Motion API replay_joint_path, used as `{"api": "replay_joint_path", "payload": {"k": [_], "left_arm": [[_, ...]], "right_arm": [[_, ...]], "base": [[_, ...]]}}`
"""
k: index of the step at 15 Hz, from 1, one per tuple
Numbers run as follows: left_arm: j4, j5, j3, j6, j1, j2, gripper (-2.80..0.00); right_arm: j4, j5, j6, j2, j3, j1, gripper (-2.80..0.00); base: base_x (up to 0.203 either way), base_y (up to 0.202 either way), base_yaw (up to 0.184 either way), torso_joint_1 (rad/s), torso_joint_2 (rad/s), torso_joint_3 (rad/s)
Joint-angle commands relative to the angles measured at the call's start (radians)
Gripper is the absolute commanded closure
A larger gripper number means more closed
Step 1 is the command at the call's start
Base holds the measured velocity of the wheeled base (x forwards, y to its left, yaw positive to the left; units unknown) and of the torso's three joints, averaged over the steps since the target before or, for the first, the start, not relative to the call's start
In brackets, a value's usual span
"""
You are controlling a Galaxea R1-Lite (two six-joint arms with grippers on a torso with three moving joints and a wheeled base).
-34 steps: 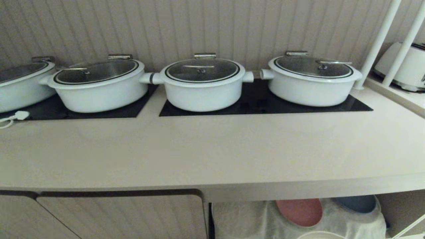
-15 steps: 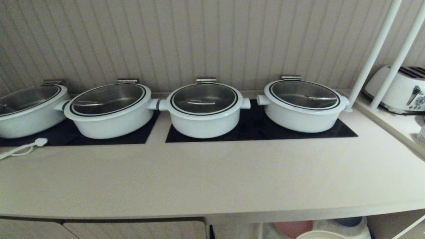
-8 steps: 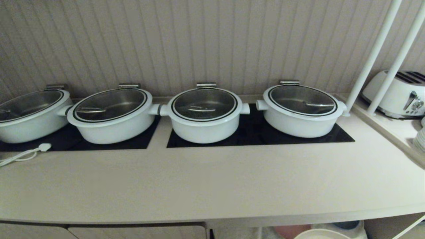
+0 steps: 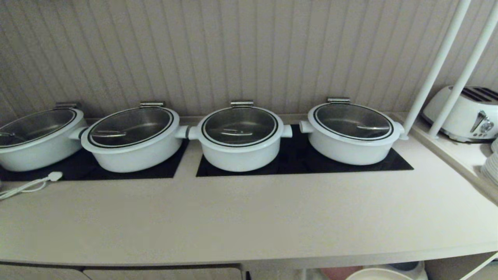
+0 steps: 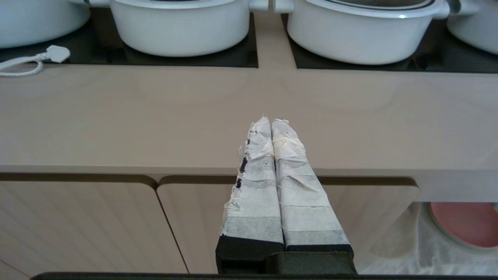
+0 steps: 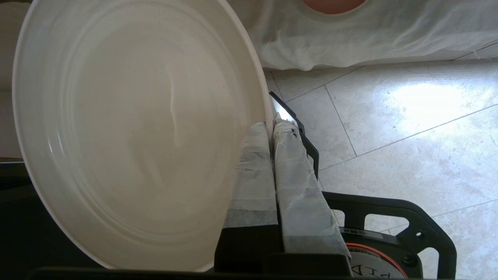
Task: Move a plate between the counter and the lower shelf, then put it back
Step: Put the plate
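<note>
The cream plate (image 6: 136, 128) fills most of the right wrist view, held face up above the tiled floor. My right gripper (image 6: 271, 126) is shut on its rim, one taped finger inside and one outside. In the head view only an arc of the plate (image 4: 373, 274) shows at the bottom edge, below the front of the beige counter (image 4: 249, 221). The lower shelf's whitish cloth (image 6: 369, 35) lies beyond the plate. My left gripper (image 5: 271, 121) is shut and empty, hanging in front of the counter (image 5: 155, 116) edge.
Several white pots with glass lids (image 4: 241, 136) stand on black panels at the counter's back. A plug and cable (image 4: 35, 182) lie at left. White poles (image 4: 435, 66), a toaster (image 4: 463, 112) and stacked plates (image 4: 491, 165) are at right. A pink plate (image 5: 467, 223) sits on the shelf cloth.
The head camera has risen, so the whole scene has slid down the picture and the shelf opening has nearly left the bottom edge. The plate's rim stays at that edge.
</note>
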Motion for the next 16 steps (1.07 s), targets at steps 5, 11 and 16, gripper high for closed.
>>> {"api": "replay_joint_path", "payload": {"k": [5, 11, 16], "left_arm": [[0.0, 0.0, 0.0, -0.001, 0.0, 0.0, 0.0], [0.0, 0.0, 0.0, -0.001, 0.0, 0.0, 0.0], [0.0, 0.0, 0.0, -0.001, 0.0, 0.0, 0.0]], "right_arm": [[0.0, -0.001, 0.003, -0.004, -0.003, 0.001, 0.0], [0.008, -0.006, 0.005, -0.019, -0.006, 0.0, 0.0], [0.009, -0.004, 0.006, -0.033, 0.002, 0.0, 0.0]], "base": [[0.0, 0.0, 0.0, 0.076, -0.15, -0.071], [0.0, 0.0, 0.0, 0.0, 0.0, 0.0], [0.0, 0.0, 0.0, 0.0, 0.0, 0.0]]}}
